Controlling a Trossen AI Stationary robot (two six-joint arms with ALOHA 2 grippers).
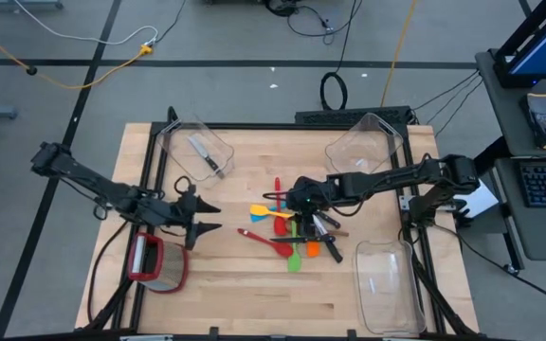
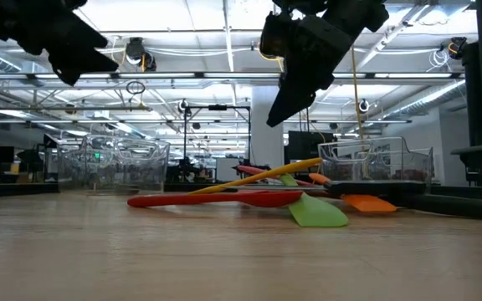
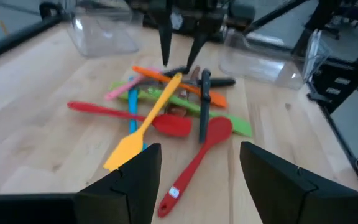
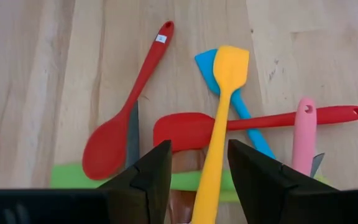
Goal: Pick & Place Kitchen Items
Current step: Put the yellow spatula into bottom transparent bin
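Note:
The kitchen items lie in a crossed pile (image 1: 290, 230) at the table's middle. In it are a yellow spatula (image 4: 229, 68), a red spoon (image 4: 114, 146), a red spatula (image 4: 188, 129), a blue spatula (image 4: 205, 61), a pink handle (image 4: 304, 134), a green spatula (image 2: 316, 213), an orange one (image 2: 368, 202) and black-handled knives (image 1: 326, 230). The yellow spatula rests across the red and blue ones. My right gripper (image 4: 197, 158) hangs open above the pile's far side, clear of it (image 2: 274, 117). My left gripper (image 1: 216, 217) is open, raised, left of the pile (image 3: 197, 155).
A clear bin (image 1: 197, 152) at the far left holds a black-handled knife (image 1: 207, 157). A second clear bin (image 1: 366, 147) stands far right and a third (image 1: 387, 284) near right. The red-rimmed grey mesh container (image 1: 159, 263) sits near left, below my left arm. Bare wood lies along the near edge.

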